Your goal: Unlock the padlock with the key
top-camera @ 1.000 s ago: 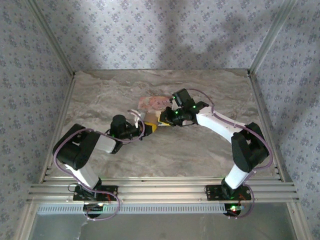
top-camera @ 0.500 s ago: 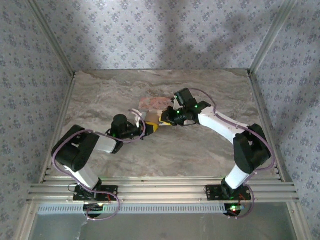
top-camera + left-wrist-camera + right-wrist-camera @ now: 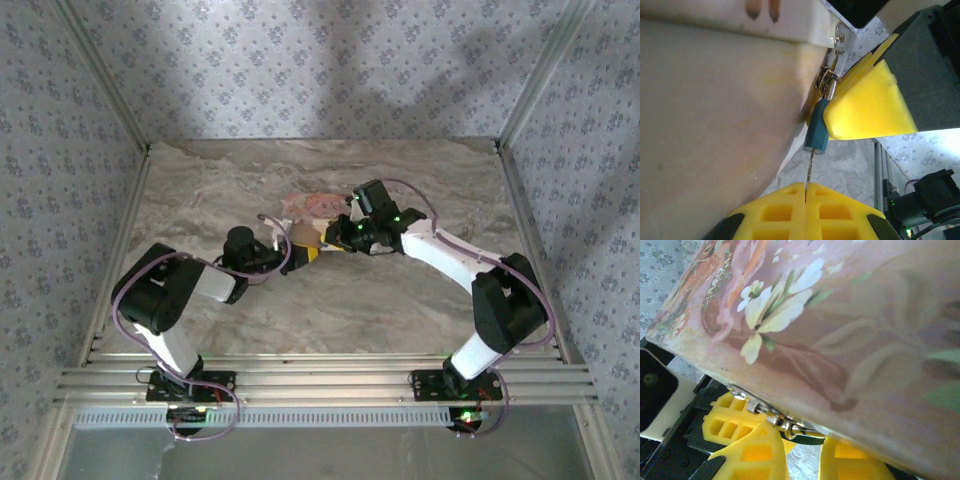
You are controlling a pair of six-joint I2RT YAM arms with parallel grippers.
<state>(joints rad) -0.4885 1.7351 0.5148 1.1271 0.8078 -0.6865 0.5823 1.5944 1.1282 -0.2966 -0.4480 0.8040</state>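
The left gripper [image 3: 805, 189] is clenched on the key [image 3: 810, 162]. The key's thin blade is held about level and pointed into the underside of the padlock [image 3: 817, 131], apparently so that it can be turned in the keyhole. Whether the blade is fully seated cannot be told.

The padlock is hung by its shackle from the latch [image 3: 828, 80] at the edge of the pink box [image 3: 850, 315]. The box is set near the middle of the table [image 3: 330, 310], between the two arms.

The right gripper [image 3: 800, 438] is closed around the padlock, with one yellow finger [image 3: 865, 105] pressed against its side. The padlock is judged to be held this way so that it is steadied and cannot swing while the key is worked.

One key, one padlock, one box and two grippers are counted.
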